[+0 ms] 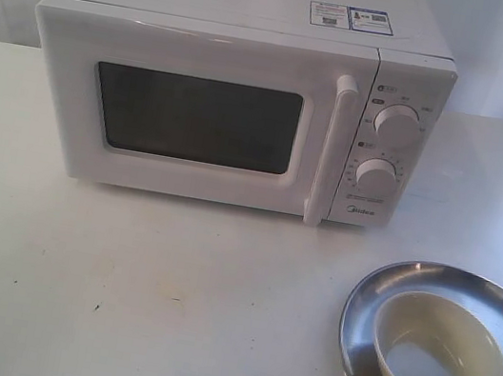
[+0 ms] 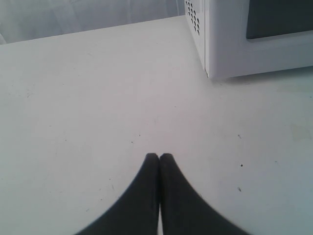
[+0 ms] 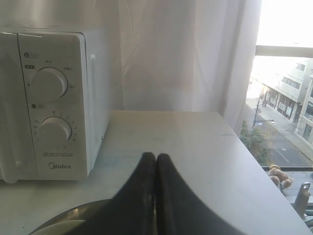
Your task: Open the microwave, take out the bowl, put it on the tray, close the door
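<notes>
Bowl [image 1: 437,354] in tray [image 1: 400,279], 5 o'clock of microwave [image 1: 243,8]; door [image 1: 176,175] looks flush. Left gripper [image 2: 159,156], right gripper [image 3: 155,156] clenched empty. You just verify seam.

I'm seeing the boxy white Midea microwave [image 1: 236,108] sitting at the back of the white table [image 1: 118,291], with its white windowed door [image 1: 194,125] lying flush against the front. The round stainless-steel tray [image 1: 362,308] is sitting front-right of it, apart. The small cream-white bowl [image 1: 441,355] is resting on the tray.
</notes>
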Controlling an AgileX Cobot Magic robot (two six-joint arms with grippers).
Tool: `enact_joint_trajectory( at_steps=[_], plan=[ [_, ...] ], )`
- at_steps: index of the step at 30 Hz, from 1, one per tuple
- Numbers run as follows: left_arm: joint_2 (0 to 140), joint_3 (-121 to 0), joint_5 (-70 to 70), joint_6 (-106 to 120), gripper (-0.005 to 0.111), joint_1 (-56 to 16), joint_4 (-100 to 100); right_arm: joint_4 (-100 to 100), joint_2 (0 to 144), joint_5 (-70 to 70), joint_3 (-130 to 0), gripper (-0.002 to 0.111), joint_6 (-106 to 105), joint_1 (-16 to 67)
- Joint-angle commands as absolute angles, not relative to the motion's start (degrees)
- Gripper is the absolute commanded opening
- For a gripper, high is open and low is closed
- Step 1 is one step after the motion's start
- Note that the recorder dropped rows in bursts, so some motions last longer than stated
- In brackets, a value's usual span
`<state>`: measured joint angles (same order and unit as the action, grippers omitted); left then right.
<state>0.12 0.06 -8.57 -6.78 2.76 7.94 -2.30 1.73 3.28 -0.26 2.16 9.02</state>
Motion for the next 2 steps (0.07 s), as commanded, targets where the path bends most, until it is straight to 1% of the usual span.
enact_joint_trajectory(
  at_steps=[1, 2],
  plan=[
    [0.0, 0.0, -8.54, -7.15, 0.0, 2.71, 7.73, -2.13, 1.51, 3.44, 0.0, 0.0, 1.67, 8.56],
    [0.0, 0.0, -8.54, -7.15, 0.0, 2.71, 7.73, -2.13, 1.51, 3.44, 0.0, 0.0, 1.67, 8.56]
  ],
)
